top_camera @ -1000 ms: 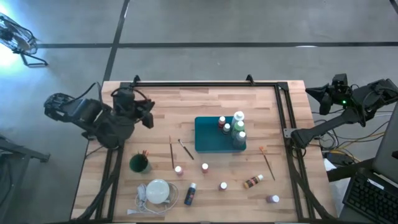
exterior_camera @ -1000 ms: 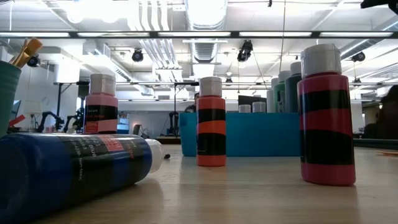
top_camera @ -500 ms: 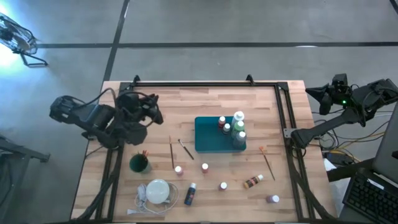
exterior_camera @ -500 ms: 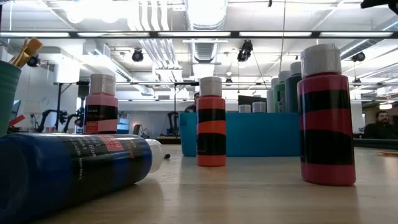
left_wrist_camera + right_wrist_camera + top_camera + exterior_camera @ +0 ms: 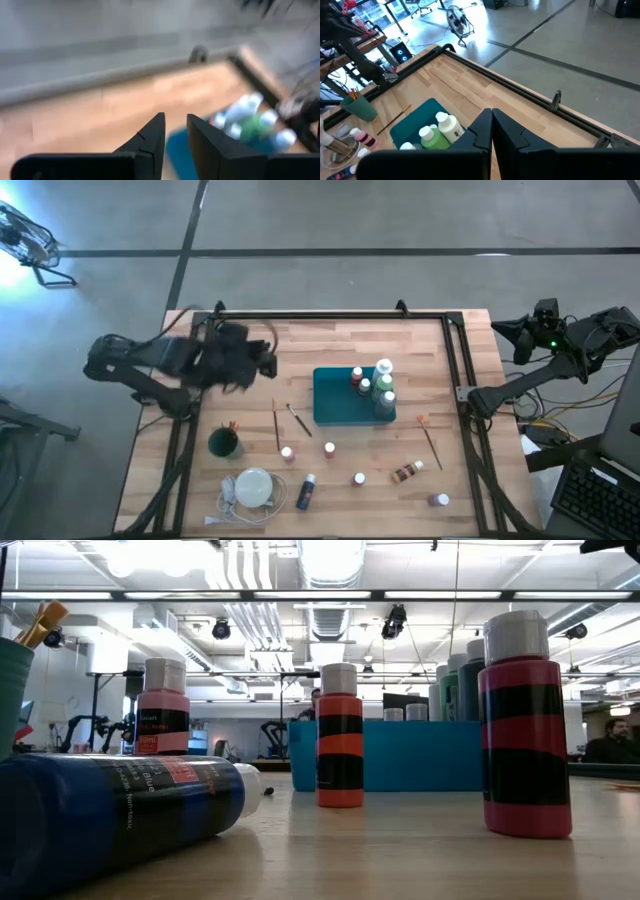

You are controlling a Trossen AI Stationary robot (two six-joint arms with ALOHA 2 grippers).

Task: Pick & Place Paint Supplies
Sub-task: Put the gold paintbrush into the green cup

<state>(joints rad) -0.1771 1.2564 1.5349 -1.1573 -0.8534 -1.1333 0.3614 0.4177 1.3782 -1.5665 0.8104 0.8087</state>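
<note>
Landmark: I place everything against the teal tray [image 5: 345, 402] mid-table.
Change: over the last second my left gripper [image 5: 268, 362] has swung in from the table's left edge toward the tray; it now hangs over bare wood just off the tray's far-left corner.
Left gripper: jaws a narrow gap apart, nothing between them.
Right gripper: [image 5: 491, 131] shut and empty, parked beyond the table's right edge, well away from the tray.
Supplies in tray: a cluster of bottles [image 5: 377, 387] stands at its right end.
Supplies left out: brushes [image 5: 277, 425] lie just left of the tray, another brush [image 5: 430, 438] to its right, loose bottles [image 5: 329, 450] nearer the front edge, unchanged.
Meaning: I judge this an approach to the next pick; nothing new is placed yet.
</note>
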